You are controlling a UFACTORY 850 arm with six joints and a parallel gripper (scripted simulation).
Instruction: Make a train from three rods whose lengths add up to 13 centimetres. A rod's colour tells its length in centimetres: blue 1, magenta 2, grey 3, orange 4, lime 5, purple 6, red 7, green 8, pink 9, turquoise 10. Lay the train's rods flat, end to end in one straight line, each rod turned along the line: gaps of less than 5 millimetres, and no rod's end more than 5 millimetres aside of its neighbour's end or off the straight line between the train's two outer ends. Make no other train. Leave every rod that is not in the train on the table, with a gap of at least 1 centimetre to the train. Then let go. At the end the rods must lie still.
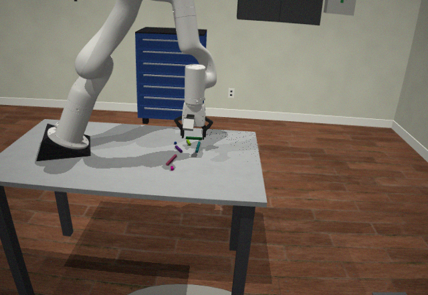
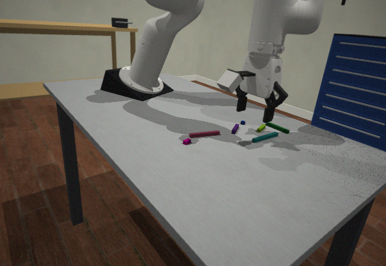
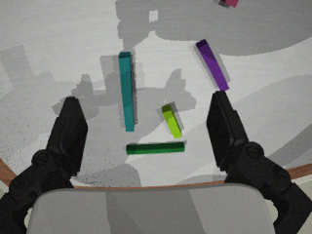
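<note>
You see the jaws spread wide and empty, hovering over the green rod [image 3: 155,148] on the desk [image 2: 218,194].

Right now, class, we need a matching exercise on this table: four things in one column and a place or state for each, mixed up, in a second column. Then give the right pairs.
Column one:
1. green rod
2. magenta rod
3. gripper
4. turquoise rod

Column two:
A. open, holding nothing
B. short cube-like piece by the pink rod's end
C. crosswise between the fingers in the wrist view
D. long, beside the lime rod

Pairs: 1-C, 2-B, 3-A, 4-D
</note>
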